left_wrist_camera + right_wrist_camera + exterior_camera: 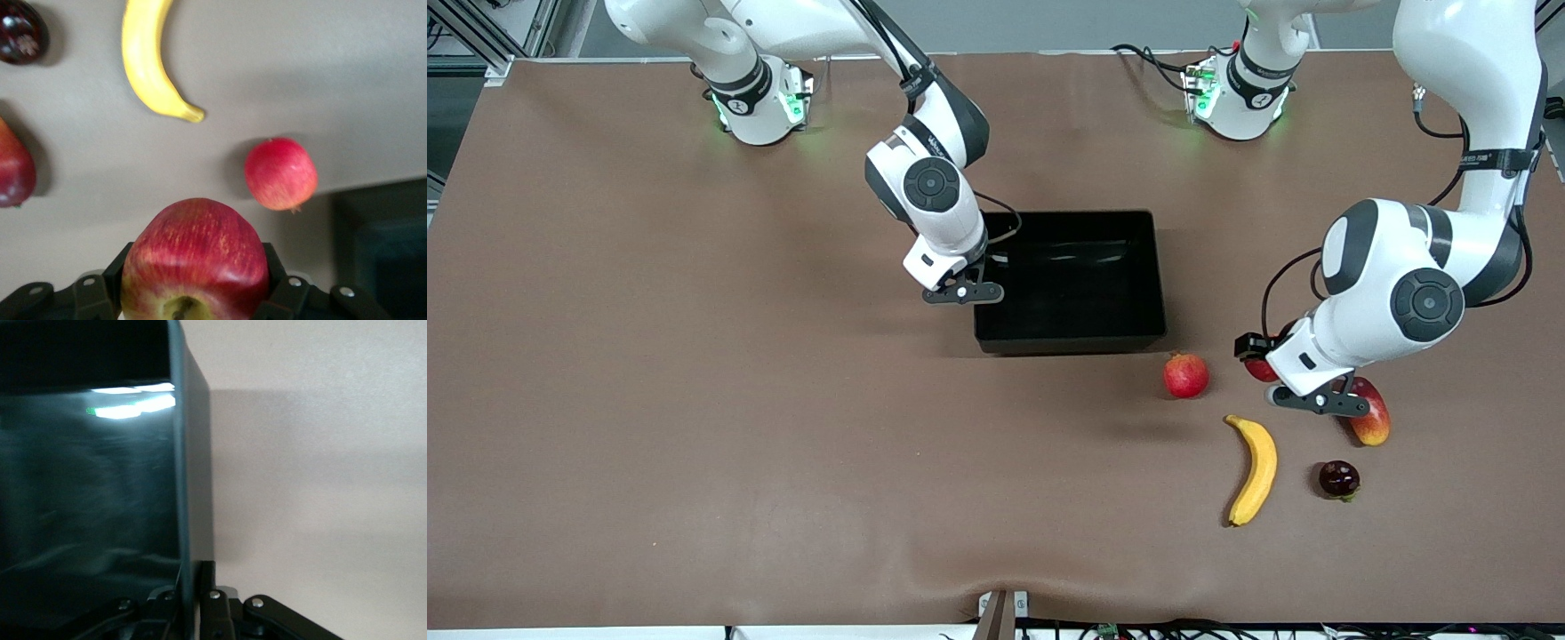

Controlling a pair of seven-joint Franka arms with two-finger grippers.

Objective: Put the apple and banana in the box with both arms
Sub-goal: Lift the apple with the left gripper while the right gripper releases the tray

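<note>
Box [1071, 281] still empty, w/ right gripper [963, 292] pinched shut on its wall at the right arm's end. Banana [1255, 469] lies untouched on table [694, 400] just below left gripper [1319, 402]. That gripper's clamped on apple [195, 260], lifted but not yet boxed.

The banana [1254, 468] lies nearer the camera than the box [1071, 340].

A brown mat [694, 400] is covering the whole table, rippling slightly along the lower edge of the frame. Grey floor [1049, 22] is showing along the top, with metal framing [480, 36] sitting in the upper left corner. Black cables [1227, 629] are trailing across the bottom right.
</note>
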